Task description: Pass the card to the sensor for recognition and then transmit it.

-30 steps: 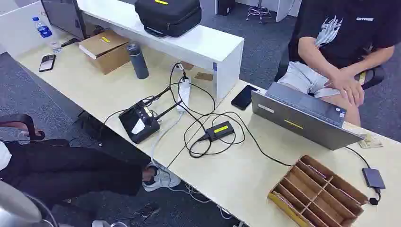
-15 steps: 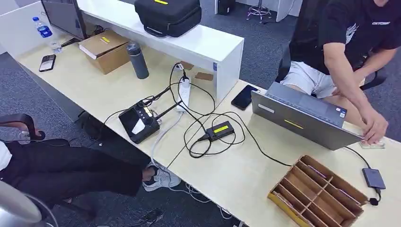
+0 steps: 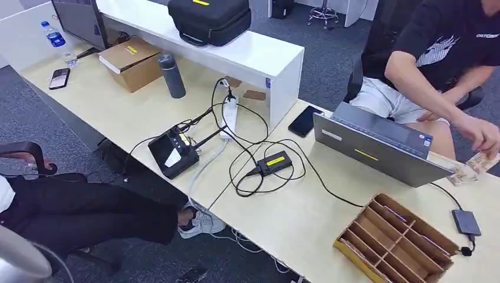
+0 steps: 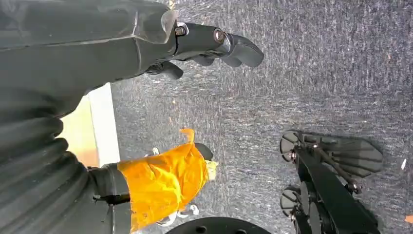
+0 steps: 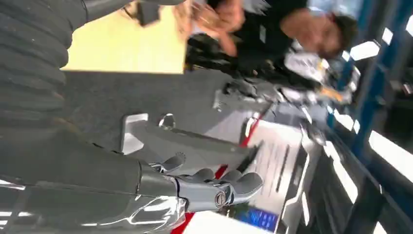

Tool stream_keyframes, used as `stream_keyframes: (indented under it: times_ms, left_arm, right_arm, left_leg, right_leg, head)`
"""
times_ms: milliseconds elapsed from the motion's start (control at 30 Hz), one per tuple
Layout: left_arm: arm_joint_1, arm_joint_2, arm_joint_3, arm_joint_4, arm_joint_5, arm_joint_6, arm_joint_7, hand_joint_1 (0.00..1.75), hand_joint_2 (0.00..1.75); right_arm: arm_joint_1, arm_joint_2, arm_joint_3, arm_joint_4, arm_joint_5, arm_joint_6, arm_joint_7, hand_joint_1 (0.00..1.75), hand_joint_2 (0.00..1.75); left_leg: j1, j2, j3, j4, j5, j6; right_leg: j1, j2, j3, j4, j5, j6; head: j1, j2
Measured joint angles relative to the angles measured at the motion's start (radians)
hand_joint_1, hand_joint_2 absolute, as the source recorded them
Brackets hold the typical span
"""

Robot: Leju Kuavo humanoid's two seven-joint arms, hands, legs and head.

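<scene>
At the lower right of the head view, a brown wooden divided tray (image 3: 394,243) lies on the pale wooden desk (image 3: 295,218), and a small grey flat box (image 3: 466,221) lies just beside it. Near the middle, a small black sensor box with a yellow label (image 3: 274,161) rests among black cables. Farther right, behind the open grey laptop (image 3: 377,147), a seated person's hand (image 3: 484,137) holds a small pale card (image 3: 477,164) above the desk edge. The left hand (image 4: 214,46) hangs over grey carpet, fingers loosely curled, holding nothing. The right hand (image 5: 209,187) is also free, with its fingers gently apart.
</scene>
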Motion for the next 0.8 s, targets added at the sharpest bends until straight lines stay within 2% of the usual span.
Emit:
stream_keyframes:
  times_ms: [67,167,233,300,400,500,600,667,733,800]
  left_arm:
    - [-0.001,-0.001,0.006,0.000,-0.006,0.002,-0.002,0.00,1.75]
    - [-0.001,-0.002,0.006,0.000,-0.015,0.003,-0.003,0.00,1.75]
    - [-0.002,-0.002,0.006,0.000,-0.021,0.003,-0.004,0.00,1.75]
    - [-0.002,-0.002,0.006,0.000,-0.024,0.003,-0.005,0.00,1.75]
    - [-0.001,-0.002,0.006,0.000,-0.024,0.003,-0.005,0.00,1.75]
    - [-0.001,-0.002,0.006,0.000,-0.024,0.002,-0.005,0.00,1.75]
    - [-0.001,-0.002,0.006,0.000,-0.027,0.002,-0.006,0.00,1.75]
    - [-0.001,-0.002,0.006,0.000,-0.034,0.002,-0.006,0.00,1.75]
    - [-0.002,-0.002,0.006,0.000,-0.048,0.002,-0.006,0.00,1.75]
    - [-0.003,0.004,0.005,0.000,-0.070,-0.003,-0.009,0.00,1.75]
  right_arm:
    - [0.049,0.006,0.146,-0.066,0.102,-0.092,0.010,0.00,1.75]
    - [0.090,0.004,0.314,-0.110,0.228,-0.217,0.001,0.00,1.75]
    - [0.108,-0.004,0.410,-0.124,0.297,-0.283,0.003,0.00,1.75]
    - [0.119,-0.013,0.484,-0.131,0.334,-0.317,0.006,0.00,1.75]
    - [0.130,-0.020,0.555,-0.136,0.342,-0.327,0.007,0.00,1.75]
    - [0.136,-0.028,0.589,-0.141,0.345,-0.331,0.008,0.00,1.75]
    - [0.138,-0.037,0.615,-0.141,0.404,-0.371,0.010,0.00,1.75]
    - [0.138,-0.041,0.646,-0.141,0.485,-0.436,0.024,0.00,1.75]
    - [0.128,-0.051,0.706,-0.137,0.646,-0.547,0.073,0.00,1.75]
    - [0.071,-0.068,0.781,-0.103,0.860,-0.651,0.210,0.00,1.75]
  left_leg:
    - [0.000,0.001,0.000,0.000,0.000,0.000]
    - [0.001,0.000,0.000,0.000,0.000,0.000]
    - [0.000,0.001,0.000,0.000,0.000,0.000]
    - [0.000,0.001,0.000,0.000,0.000,0.000]
    - [0.000,0.001,0.000,0.000,0.000,0.000]
    - [0.000,0.001,0.000,0.000,0.000,0.000]
    - [0.000,0.001,0.000,0.000,0.000,0.000]
    - [0.000,0.001,0.000,0.000,0.000,0.000]
    - [0.000,0.001,-0.001,0.000,0.000,0.000]
    - [0.000,0.004,0.000,0.000,0.001,-0.001]
  right_leg:
    - [0.000,0.001,-0.001,0.000,0.000,0.000]
    - [0.001,0.001,-0.001,0.001,-0.001,-0.002]
    - [0.001,0.001,-0.001,0.001,-0.001,-0.001]
    - [0.001,0.001,-0.001,0.001,-0.001,-0.001]
    - [0.000,0.000,-0.001,0.001,-0.001,-0.001]
    - [0.000,0.001,-0.001,0.001,-0.001,-0.001]
    - [0.000,0.001,-0.001,0.001,-0.001,-0.001]
    - [0.000,0.000,-0.001,0.001,-0.001,-0.001]
    - [0.000,0.001,-0.001,0.001,-0.001,-0.001]
    - [0.001,0.002,-0.001,0.002,0.000,-0.003]
  head:
    - [0.000,0.000]
    - [0.000,0.000]
    - [0.000,0.000]
    - [0.000,0.000]
    - [0.000,0.000]
    - [0.000,0.000]
    - [0.000,0.000]
    - [0.000,0.000]
    - [0.000,0.000]
    - [0.000,0.000]
